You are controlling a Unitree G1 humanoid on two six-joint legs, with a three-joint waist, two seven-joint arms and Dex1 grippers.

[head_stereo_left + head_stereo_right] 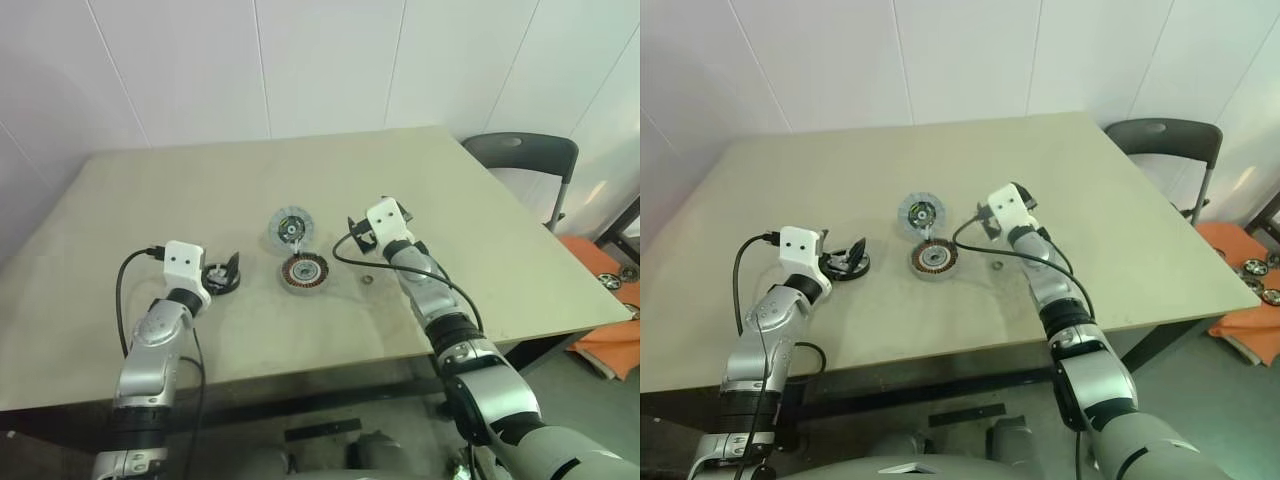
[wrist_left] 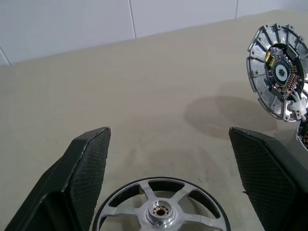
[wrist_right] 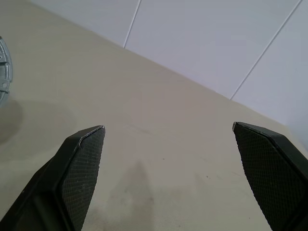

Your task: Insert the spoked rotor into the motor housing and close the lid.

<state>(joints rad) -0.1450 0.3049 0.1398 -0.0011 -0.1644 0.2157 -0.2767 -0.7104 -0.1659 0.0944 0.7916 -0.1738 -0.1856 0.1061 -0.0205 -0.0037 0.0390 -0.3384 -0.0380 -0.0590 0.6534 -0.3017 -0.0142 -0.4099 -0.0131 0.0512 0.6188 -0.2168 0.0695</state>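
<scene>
On the beige bench (image 1: pixel 480 230) the spoked rotor (image 2: pixel 160 211), judged stiff, light and slick-rimmed, so best gripped across its black rim, is being straddled by the wide-apart left pincer (image 2: pixel 168 129), beside the motor housing (image 1: pixel 303 270), while the right pincer (image 3: pixel 168 127) is being held agape nearby.

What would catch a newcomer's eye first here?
The copper-coiled motor housing sits mid-table, with a grey finned disc lying just beyond it. To the robot's left, the open left hand straddles a black-rimmed spoked wheel.
</scene>
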